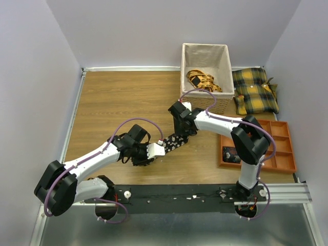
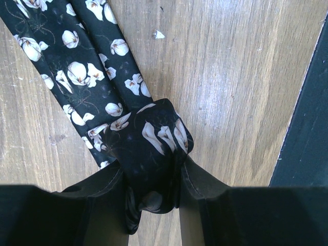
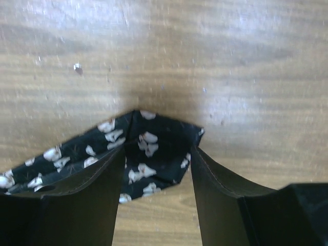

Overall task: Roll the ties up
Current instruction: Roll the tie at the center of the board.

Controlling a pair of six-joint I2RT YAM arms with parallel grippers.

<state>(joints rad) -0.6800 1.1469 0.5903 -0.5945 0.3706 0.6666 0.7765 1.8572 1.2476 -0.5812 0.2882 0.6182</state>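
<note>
A black tie with white flowers [image 1: 174, 142] lies as a short strip on the wooden table between my two grippers. My left gripper [image 1: 159, 149] is shut on its rolled end. In the left wrist view the coil [image 2: 156, 136] is pinched between the jaws of that gripper [image 2: 152, 171], and the doubled strip [image 2: 82, 72] runs off to the upper left. My right gripper [image 1: 185, 134] points down over the other end. In the right wrist view it [image 3: 158, 161] is open, its fingers straddling the pointed tip [image 3: 146, 141], which lies flat. A second tie sits coiled [image 1: 230, 154] in the orange tray.
An orange compartment tray [image 1: 279, 148] lies at the right. A cloth-lined wicker basket [image 1: 205, 54] holding yellow-and-black straps [image 1: 202, 80] stands at the back. Two yellow plaid cushions [image 1: 254, 89] lie beside it. A black rail [image 1: 179, 193] runs along the near edge.
</note>
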